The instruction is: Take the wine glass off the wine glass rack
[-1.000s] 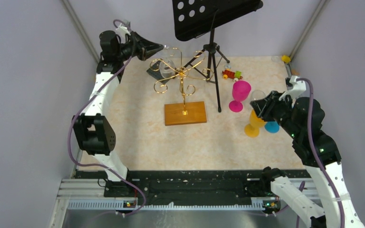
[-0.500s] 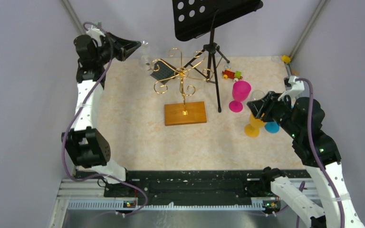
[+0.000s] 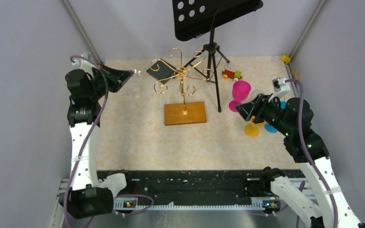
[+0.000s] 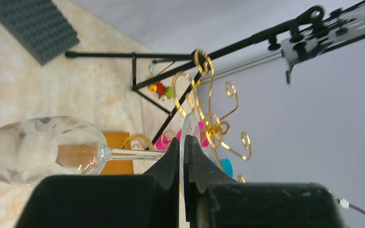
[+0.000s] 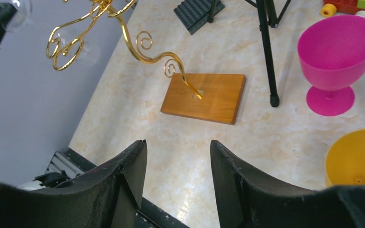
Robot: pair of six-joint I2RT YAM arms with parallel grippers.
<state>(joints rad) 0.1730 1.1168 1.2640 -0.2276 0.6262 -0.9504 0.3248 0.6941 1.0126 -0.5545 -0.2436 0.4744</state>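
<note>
The clear wine glass (image 4: 43, 149) lies on its side in the left wrist view, its round foot pinched edge-on between the jaws of my left gripper (image 4: 183, 142), which is shut on it. From above, the left gripper (image 3: 123, 76) holds the faint wine glass (image 3: 134, 88) left of the wine glass rack (image 3: 183, 76), apart from its gold curls. The rack's wooden base (image 3: 185, 113) rests mid-table. My right gripper (image 3: 244, 109) stands open and empty at the right, and its own view shows the gripper (image 5: 178, 147) above bare tabletop near the rack base (image 5: 203, 97).
A black music stand (image 3: 214, 14) rises behind the rack, one leg (image 5: 268, 52) close to the base. A pink goblet (image 3: 240, 92), yellow goblet (image 3: 253, 128) and blue cup (image 3: 272, 127) crowd the right gripper. A grey studded plate (image 3: 160, 70) and toy train (image 3: 231, 74) lie far back.
The left arm has swung left and nearer, carrying the wine glass away from the rack's arms. The right gripper has opened wider and shifted left.
</note>
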